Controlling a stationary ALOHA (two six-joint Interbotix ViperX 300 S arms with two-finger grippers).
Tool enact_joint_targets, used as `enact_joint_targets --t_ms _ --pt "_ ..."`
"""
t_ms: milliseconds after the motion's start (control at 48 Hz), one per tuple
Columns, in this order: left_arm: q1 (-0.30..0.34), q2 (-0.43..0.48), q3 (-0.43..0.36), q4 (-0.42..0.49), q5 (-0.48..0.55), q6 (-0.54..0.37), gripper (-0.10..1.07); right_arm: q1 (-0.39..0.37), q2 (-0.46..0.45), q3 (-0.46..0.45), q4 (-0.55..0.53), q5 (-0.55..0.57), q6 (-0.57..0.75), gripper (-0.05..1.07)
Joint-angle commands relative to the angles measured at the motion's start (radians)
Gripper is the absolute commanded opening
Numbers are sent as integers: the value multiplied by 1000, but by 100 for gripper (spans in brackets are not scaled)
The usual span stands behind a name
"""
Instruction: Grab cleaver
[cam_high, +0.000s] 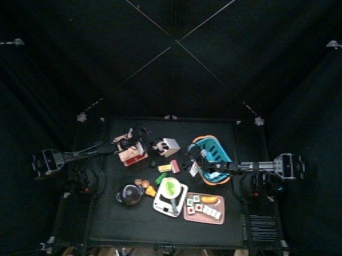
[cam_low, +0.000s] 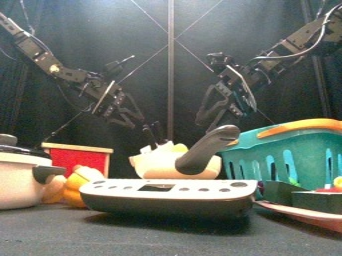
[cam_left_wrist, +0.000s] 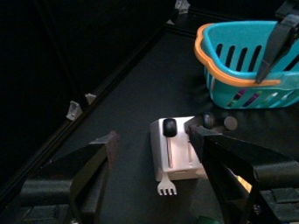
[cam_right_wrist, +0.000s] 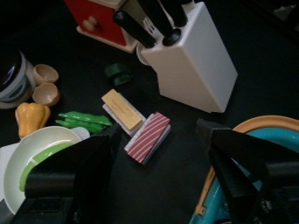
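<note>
The cleaver (cam_left_wrist: 176, 157) is one of the black-handled knives standing in the white knife block. In the top view the wooden box reads pale pink with red along one edge, left of the knife block. My left gripper (cam_left_wrist: 162, 142) hovers just short of the knife block, open wide, with the black handles framed between the jaws and nothing held. From above, the left gripper (cam_high: 151, 138) is at the cleaver's left side. My right gripper (cam_right_wrist: 158, 164) stands open and empty by the basket, and the top view shows this right gripper (cam_high: 238, 166) at the right.
A teal basket (cam_left_wrist: 239, 57) with an orange rim stands beyond the cleaver. The white knife block (cam_right_wrist: 193, 57) with black handles is mid-table. A tan slab (cam_right_wrist: 121, 109), a striped red piece (cam_right_wrist: 149, 137), a plate (cam_right_wrist: 35, 149) and a pot (cam_low: 16, 175) crowd the front.
</note>
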Motion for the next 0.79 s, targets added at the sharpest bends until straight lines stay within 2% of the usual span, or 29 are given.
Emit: enact_joint_targets --t_ms 0,250,521,771 --pt "-3 37 -48 12 -5 2 99 6 -38 -12 2 2 2 100" --pt "-9 106 -74 17 -11 0 99 5 -40 -5 3 3 2 100" --pt "-8 132 -101 18 -20 2 98 0 -38 -5 3 8 2 100" --pt "-9 153 -117 18 -26 0 85 -2 -32 -5 3 20 2 100"
